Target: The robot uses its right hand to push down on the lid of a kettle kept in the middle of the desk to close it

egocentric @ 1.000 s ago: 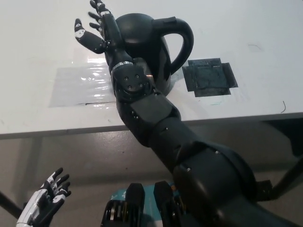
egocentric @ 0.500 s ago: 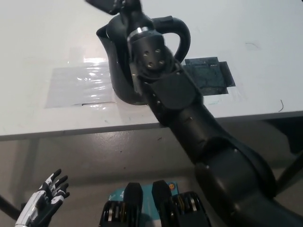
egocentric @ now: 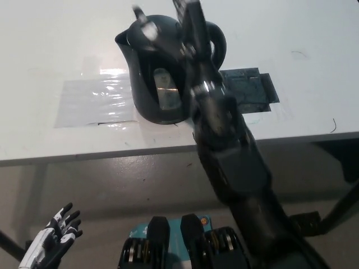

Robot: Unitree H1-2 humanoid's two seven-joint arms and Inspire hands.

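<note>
A black kettle point(egocentric: 154, 78) stands upright in the middle of the white desk point(egocentric: 50, 39), spout to the left, handle point(egocentric: 219, 42) to the right, with a lit water window on its front. My black right arm rises from the bottom right across the desk edge. My right hand point(egocentric: 189, 22) is motion-blurred above the kettle's top, next to the handle, and holds nothing. The lid point(egocentric: 157, 28) reads as a dark dome; whether the hand touches it is unclear. My white left hand point(egocentric: 53, 241) rests open at the lower left, below the desk.
A clear plastic sheet point(egocentric: 92, 101) lies flat on the desk left of the kettle. A dark square patch point(egocentric: 252, 89) lies to its right. The desk's front edge point(egocentric: 84, 152) runs across the middle of the picture.
My right arm has swung from the kettle's left side across its front to the handle side. The kettle's body, earlier covered by the arm, now shows. The left hand has stayed put.
</note>
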